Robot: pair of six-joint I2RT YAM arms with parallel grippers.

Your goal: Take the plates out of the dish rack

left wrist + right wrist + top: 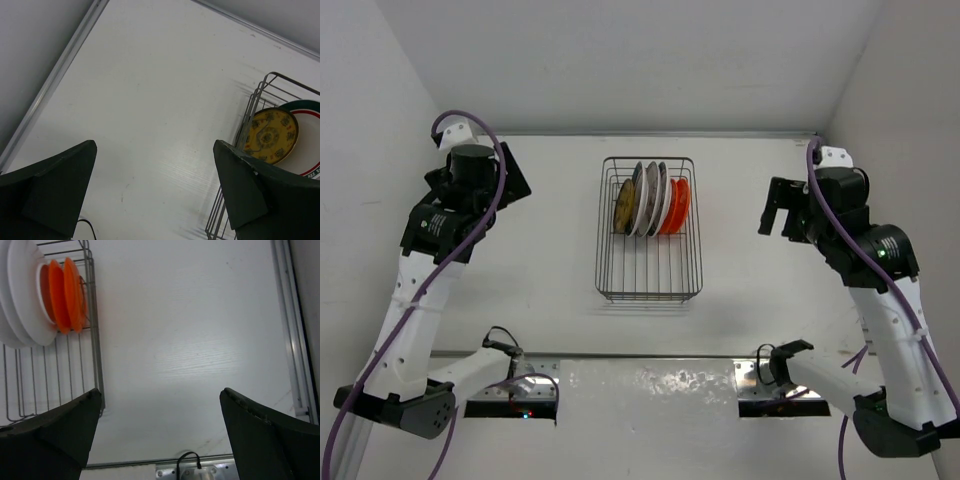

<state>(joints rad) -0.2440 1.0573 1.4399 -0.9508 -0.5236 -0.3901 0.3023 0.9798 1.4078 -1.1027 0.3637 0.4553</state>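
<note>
The dark wire dish rack (pixel 650 282) sits mid-table with several plates (pixel 650 198) standing on edge in its far half. From left to right they are a yellow-brown patterned plate (pixel 625 206), white ones, then orange-red plates (pixel 680 205). My left gripper (pixel 512 175) hovers to the rack's left, open and empty. Its wrist view shows the yellow plate (pixel 272 134) and the rack's corner (pixel 252 107) at the right. My right gripper (pixel 782 208) hovers to the rack's right, open and empty. Its wrist view shows orange plates (pixel 65 294), white plates (pixel 22 295) and the dish rack (pixel 92 335).
White walls close in at the left, right and back. A metal strip (pixel 620 358) runs along the near table edge, with the arm bases (pixel 510 385) and cables there. A rail (pixel 290 325) borders the table at the right.
</note>
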